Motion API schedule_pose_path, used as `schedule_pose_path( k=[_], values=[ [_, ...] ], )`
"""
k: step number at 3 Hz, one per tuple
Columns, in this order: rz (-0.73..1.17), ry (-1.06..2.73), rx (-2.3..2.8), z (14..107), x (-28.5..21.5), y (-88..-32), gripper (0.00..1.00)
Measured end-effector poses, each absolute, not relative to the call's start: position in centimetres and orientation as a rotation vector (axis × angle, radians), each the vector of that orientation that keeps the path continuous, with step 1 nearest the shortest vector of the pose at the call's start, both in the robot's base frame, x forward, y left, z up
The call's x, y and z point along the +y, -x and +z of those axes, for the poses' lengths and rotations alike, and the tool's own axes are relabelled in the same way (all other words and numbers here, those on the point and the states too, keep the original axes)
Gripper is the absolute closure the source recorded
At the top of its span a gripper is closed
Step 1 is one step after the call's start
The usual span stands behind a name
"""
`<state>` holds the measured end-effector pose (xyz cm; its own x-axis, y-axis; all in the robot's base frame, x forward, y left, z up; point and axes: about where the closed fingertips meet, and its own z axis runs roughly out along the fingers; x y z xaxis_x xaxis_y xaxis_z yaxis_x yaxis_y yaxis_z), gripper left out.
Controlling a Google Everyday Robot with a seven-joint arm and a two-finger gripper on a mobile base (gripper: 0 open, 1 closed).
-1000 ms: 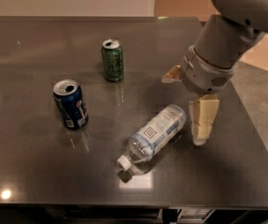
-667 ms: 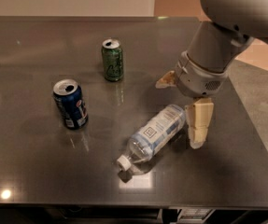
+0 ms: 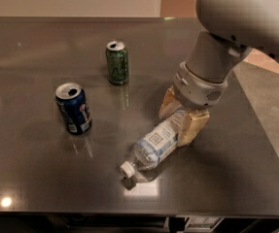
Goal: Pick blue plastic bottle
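Note:
The blue plastic bottle [image 3: 154, 146] lies on its side on the dark table [image 3: 37, 169], its white cap pointing to the front left. It is clear with a pale blue-and-white label. My gripper [image 3: 182, 118] is right over the bottle's far end, with one tan finger [image 3: 168, 102] on its far side and the other finger [image 3: 193, 127] on its near side. The fingers are spread and straddle the bottle's base. The base end is partly hidden behind them.
A dark blue soda can [image 3: 73, 108] stands upright at the left. A green soda can [image 3: 117, 62] stands upright behind it toward the middle. The table's front edge runs along the bottom and its right edge is close behind my arm.
My gripper has moved left and down, from beside the bottle's far end to straddling it. The bottle and cans have not moved.

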<state>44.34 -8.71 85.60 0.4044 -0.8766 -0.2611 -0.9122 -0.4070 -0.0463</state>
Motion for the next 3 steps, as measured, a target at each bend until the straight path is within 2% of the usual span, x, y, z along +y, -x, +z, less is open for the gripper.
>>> schedule_pose_path(
  k=[2, 3],
  values=[
    [0.292, 2.515, 1.538, 86.2, -8.2, -44.1, 0.88],
    [0.318, 2.483, 1.538, 88.4, -8.5, -44.7, 1.00]
  ],
)
